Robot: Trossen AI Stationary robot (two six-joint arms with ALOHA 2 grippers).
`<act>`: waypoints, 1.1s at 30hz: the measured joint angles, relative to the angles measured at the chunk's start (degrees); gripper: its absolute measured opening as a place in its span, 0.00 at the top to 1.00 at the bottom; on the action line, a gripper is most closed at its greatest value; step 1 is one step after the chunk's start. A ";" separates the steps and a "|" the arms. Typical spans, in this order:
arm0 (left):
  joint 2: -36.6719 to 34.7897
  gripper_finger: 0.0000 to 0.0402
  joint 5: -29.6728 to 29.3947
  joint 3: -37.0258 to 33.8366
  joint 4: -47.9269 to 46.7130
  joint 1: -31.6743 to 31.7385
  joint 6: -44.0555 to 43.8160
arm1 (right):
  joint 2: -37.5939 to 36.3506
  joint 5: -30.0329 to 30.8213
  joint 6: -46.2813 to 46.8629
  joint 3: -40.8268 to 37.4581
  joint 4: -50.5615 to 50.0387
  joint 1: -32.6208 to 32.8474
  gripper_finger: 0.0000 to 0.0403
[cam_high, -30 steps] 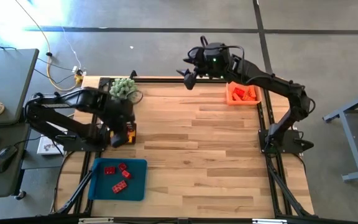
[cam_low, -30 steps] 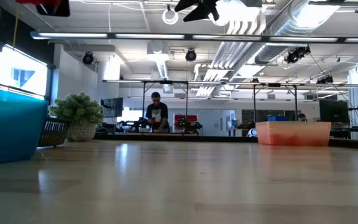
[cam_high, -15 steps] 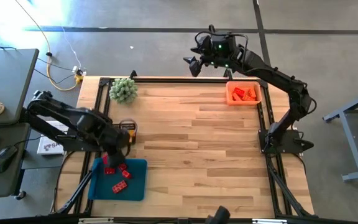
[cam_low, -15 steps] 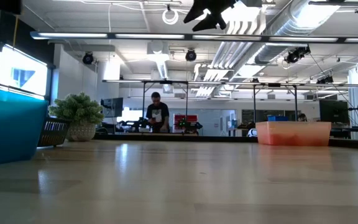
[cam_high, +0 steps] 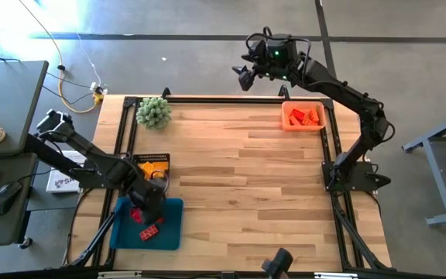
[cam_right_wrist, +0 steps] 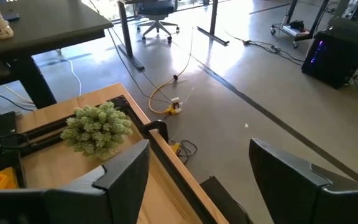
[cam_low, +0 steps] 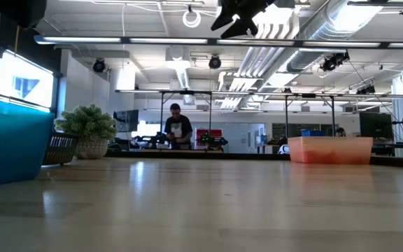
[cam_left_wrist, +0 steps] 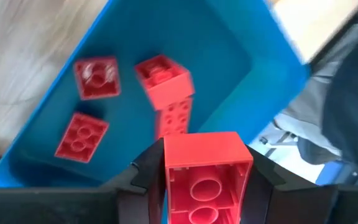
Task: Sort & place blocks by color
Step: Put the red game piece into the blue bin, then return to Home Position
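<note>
My left gripper point(cam_left_wrist: 205, 180) hangs over the blue tray point(cam_high: 169, 221) at the table's near left, shut on a red brick point(cam_left_wrist: 202, 151). Several other red bricks point(cam_left_wrist: 96, 78) lie flat on the tray's floor. My right gripper point(cam_high: 242, 76) stands open and high beyond the table's far edge, with nothing between its fingers point(cam_right_wrist: 126, 168). An orange tray point(cam_high: 304, 116) with red and orange bricks sits at the far right corner. My left gripper pinches the red brick by two opposite side walls point(cam_left_wrist: 169, 177) between its two fingers. They come from above, slanting down. The brick's hollow underside point(cam_left_wrist: 205, 190) faces back toward the wrist. It hangs clear above the tray's floor.
A small dark basket point(cam_high: 153, 164) holding yellow-orange pieces stands just beyond the blue tray. A green spiky plant ball point(cam_high: 153, 112) sits at the far left corner. The wooden table point(cam_high: 238, 178) lies bare between the trays. A person point(cam_low: 177, 126) shows in the room behind.
My left gripper has swung from beside the basket toward the table's near edge and down over the blue tray, rolling its wrist, still shut on the red brick. My right gripper has drifted a little farther beyond the far edge, staying open.
</note>
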 joint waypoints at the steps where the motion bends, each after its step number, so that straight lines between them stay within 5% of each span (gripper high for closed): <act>1: 0.00 0.70 -0.02 -0.80 0.11 -0.44 -0.86 | 0.00 0.00 0.00 0.00 -0.02 -0.09 0.35; 21: 0.00 0.46 3.02 -6.17 2.58 -1.99 -5.64 | 0.02 0.00 0.00 -0.15 -3.42 -0.24 0.35; 33: -4.35 0.48 -2.90 0.06 2.68 1.19 8.40 | 0.01 -2.99 0.52 -0.15 -3.40 0.18 0.35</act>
